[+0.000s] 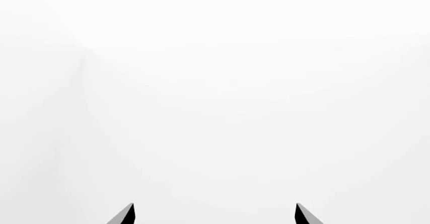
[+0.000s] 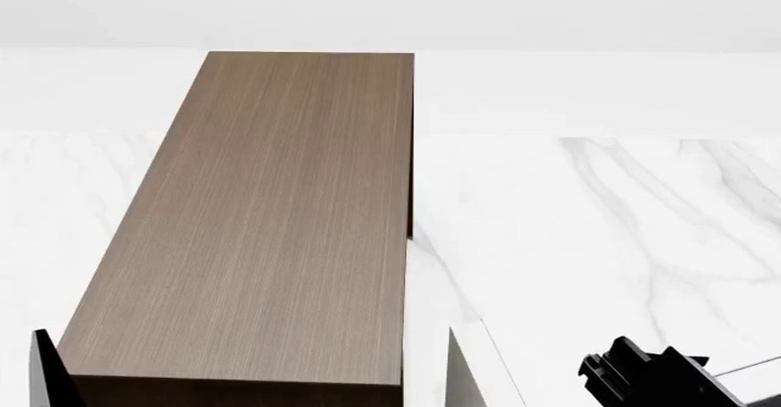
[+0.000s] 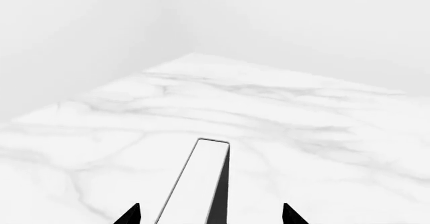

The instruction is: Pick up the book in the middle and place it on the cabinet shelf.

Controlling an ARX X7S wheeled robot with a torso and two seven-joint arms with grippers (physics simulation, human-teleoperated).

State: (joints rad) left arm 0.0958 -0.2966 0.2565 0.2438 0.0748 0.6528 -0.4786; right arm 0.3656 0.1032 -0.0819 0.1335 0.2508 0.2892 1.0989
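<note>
The right claw [image 3: 209,215] is spread open over a thin white thing [image 3: 198,181], maybe a book, on the marble table [image 3: 302,133]. The left claw [image 1: 213,215] is open too, holding nothing.

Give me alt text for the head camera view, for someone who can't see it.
A long brown wood-grain cabinet runs away from the camera, its flat top bare. White marble tabletop lies around it. A dark arm part shows at the lower right; the edge of a white book is visible at the bottom, right of the cabinet.
</note>
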